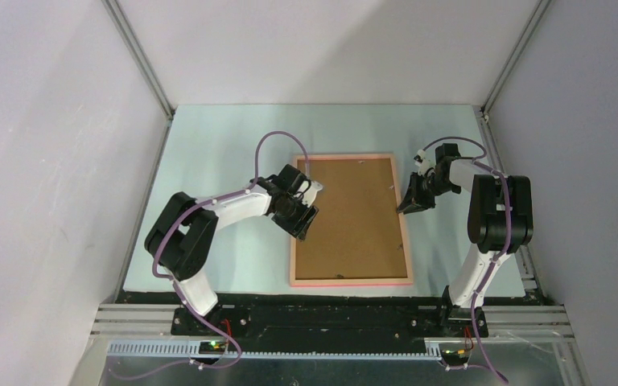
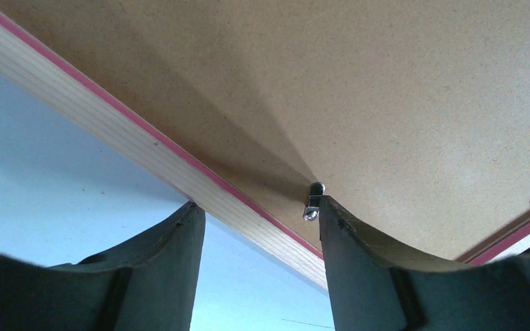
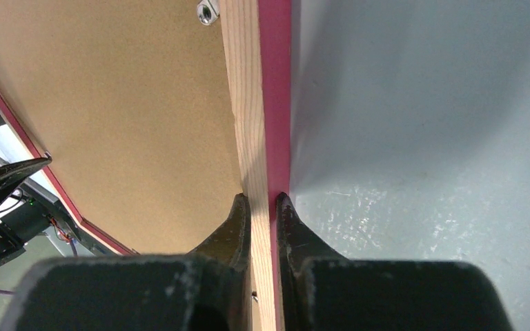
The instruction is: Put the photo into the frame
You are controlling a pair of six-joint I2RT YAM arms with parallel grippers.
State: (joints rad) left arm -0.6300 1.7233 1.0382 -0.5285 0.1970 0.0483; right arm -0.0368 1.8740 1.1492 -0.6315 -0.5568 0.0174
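Pale blue-green table (image 1: 225, 161) fills the floor of a white-walled enclosure. The frame (image 1: 352, 280) lies in the middle of it, back up, its long sides running away from the arms. The brown board (image 1: 354, 217) sits inside the pink border.

The left gripper (image 1: 304, 223) is over the frame's left rail, about halfway along it. Its jaws stand apart and straddle the rail. In the left wrist view one finger (image 2: 172, 255) is outside over the table. The other is on the board side, its tip right beside a small metal clip (image 2: 313, 200).

The right gripper (image 1: 408, 206) is at the right rail, near the far half. Its fingers (image 3: 234, 227) are pressed against the rail from both sides, one on the board side and one on the pink outer face.
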